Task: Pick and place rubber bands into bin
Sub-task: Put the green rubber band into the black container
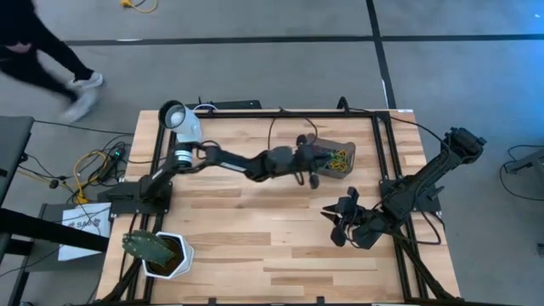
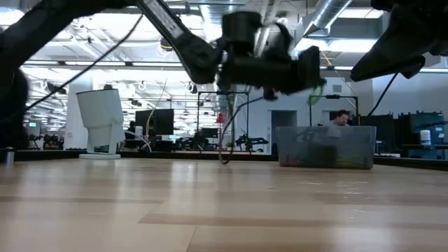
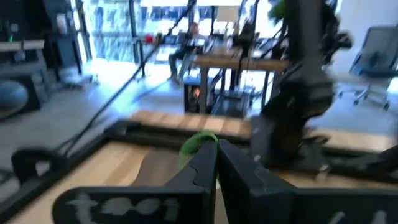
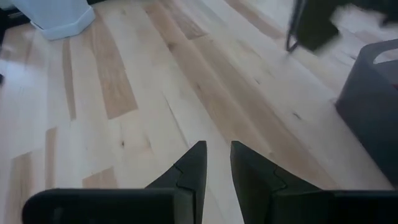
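On the left of the surface stand a white plant pot near the front corner and a white lamp near the back. From there the left arm stretches across toward the bin, which sits near the back rail, right of centre, already holding a tangle of coloured rubber bands.

The left gripper hangs at the bin's near end, lifted clear of the surface, its fingers pressed together on a green rubber band. I take this to be the carry step, almost at the drop. What comes next, I'd judge, is to bring the tips fully over the open tray and part the fingers so the band falls inside the low walls and not on the rim.

Farther right, the right gripper waits well above bare boards in front of the bin, fingers a little apart and empty. There is open wood between the two arms and toward the front edge. The black frame rail runs close beside the bin, leaving little room on that side.
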`<state>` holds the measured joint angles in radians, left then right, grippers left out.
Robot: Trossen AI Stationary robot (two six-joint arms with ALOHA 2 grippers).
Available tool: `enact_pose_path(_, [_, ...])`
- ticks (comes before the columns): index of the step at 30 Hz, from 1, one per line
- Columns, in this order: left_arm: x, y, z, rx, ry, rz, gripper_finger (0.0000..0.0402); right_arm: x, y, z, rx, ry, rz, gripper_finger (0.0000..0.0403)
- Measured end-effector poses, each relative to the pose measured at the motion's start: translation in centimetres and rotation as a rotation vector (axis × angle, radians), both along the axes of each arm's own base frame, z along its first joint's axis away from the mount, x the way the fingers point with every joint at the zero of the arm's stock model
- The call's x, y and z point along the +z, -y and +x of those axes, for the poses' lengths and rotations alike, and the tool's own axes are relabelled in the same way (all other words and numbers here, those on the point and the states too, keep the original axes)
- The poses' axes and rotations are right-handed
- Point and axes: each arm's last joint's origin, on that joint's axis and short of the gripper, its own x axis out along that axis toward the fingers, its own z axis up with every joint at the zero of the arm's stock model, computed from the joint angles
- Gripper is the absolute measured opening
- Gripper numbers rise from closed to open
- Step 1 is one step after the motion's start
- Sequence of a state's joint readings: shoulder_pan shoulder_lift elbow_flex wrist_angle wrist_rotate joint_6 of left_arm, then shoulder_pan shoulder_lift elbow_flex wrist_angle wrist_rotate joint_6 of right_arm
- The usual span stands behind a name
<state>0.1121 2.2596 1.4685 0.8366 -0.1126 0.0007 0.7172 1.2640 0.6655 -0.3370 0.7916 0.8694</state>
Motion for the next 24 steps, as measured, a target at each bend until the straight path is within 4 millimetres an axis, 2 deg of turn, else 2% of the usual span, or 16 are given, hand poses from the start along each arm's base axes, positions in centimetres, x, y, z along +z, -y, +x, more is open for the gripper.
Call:
enact_pose_path(4, [-1.7, -1.8, 1.2, 0.032, -0.068, -0.071, 0.0000, 0.0, -0.5, -0.4, -0.010, 0.016, 0.053, 0.0067])
enact_pose_path(10, [-3.2, -3.7, 1.3, 0.071, -0.108, -0.092, 0.0006, 0.1, -1.4, -1.2, 0.007, 0.049, 0.032, 0.0067])
enact_pose_path(15, [-3.1, -3.7, 1.3, 0.066, -0.121, -0.040, 0.0025, 0.1, -1.6, -1.4, 0.012, 0.061, 0.021, 0.0067])
enact_pose_path(24, [-3.2, -3.8, 1.3, 0.069, -0.146, 0.025, 0.0085, 0.1, -1.6, -1.4, -0.002, 0.072, 0.016, 0.0067])
